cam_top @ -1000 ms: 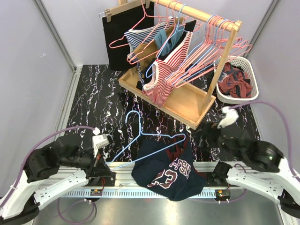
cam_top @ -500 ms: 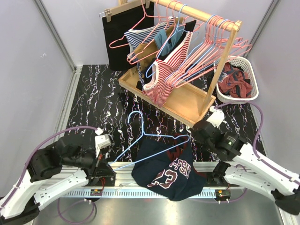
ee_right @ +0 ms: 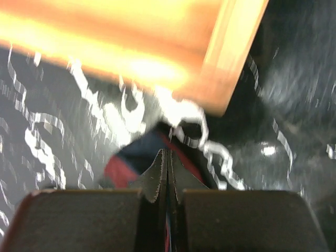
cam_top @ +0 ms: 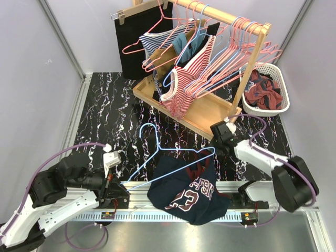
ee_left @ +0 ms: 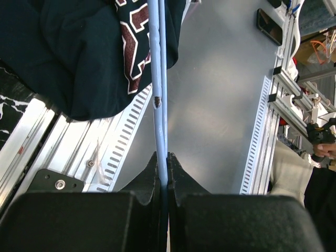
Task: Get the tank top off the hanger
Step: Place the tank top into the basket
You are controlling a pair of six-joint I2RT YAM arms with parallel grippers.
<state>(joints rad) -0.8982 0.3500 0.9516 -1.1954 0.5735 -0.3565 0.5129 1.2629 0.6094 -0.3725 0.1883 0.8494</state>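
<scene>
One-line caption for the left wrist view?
Left gripper shut on the blue hanger wire, navy tank top draped beside it.

A small walled work cell, evenly lit.
Pale grey walls (cam_top: 31,79) close in a black, white-veined marble tabletop (cam_top: 105,115); a wooden clothes rack (cam_top: 210,115) stands at the back on a plank base, a white basket (cam_top: 262,112) beside its right post, an aluminium rail (cam_top: 134,197) along the near edge.
</scene>
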